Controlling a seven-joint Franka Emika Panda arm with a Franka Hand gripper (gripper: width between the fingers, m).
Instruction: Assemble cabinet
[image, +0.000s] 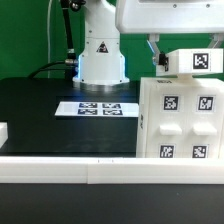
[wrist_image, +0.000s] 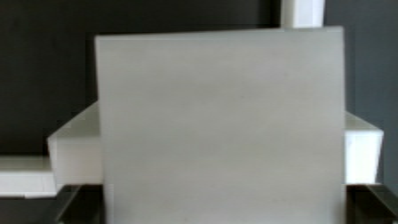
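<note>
The cabinet (image: 178, 122) is a large white box with black-and-white tags, standing at the exterior view's right on the black table. My gripper (image: 165, 60) hangs just above its top and is shut on a small white tagged panel (image: 192, 60), held flat over the box. In the wrist view the panel (wrist_image: 217, 120) fills the middle as a plain pale slab. The gripper (wrist_image: 217, 208) clamps its near end, with dark fingers (wrist_image: 75, 200) showing at either side. The white cabinet (wrist_image: 75, 140) shows behind and below the panel.
The white robot base (image: 100, 55) with a triangular sticker stands at the back. The marker board (image: 97, 107) lies flat on the black table in front of it. A white rail (image: 90, 172) runs along the table's front edge. A small white piece (image: 3, 130) sits at the far left.
</note>
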